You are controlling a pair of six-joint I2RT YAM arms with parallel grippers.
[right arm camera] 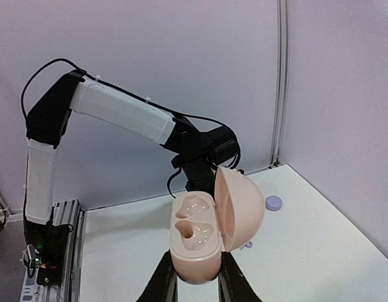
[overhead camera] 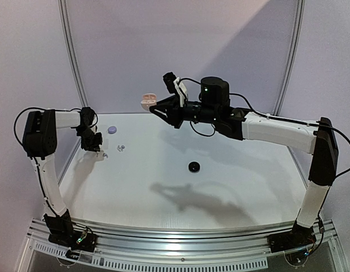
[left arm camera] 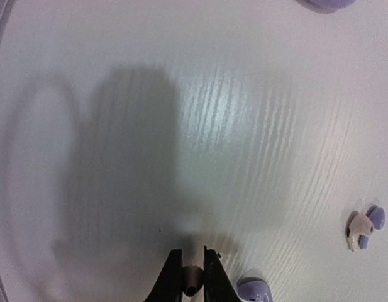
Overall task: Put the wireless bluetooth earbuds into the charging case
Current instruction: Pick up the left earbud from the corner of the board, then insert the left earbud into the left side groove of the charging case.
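White worktop, near its left edge: left gripper pinches a pale earbud, a spare earbud loose beside it. Meanwhile the right gripper clamps the open charging case aloft by the far edge.

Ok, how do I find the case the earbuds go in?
Follow the right arm to its gripper, raised above the table. The charging case is clamped there: pale pink and hinged open, unlike the lavender puck and black puck lying flat below.

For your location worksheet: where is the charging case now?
Top view: the charging case is clamped in the right hand, raised over the far middle of the table.
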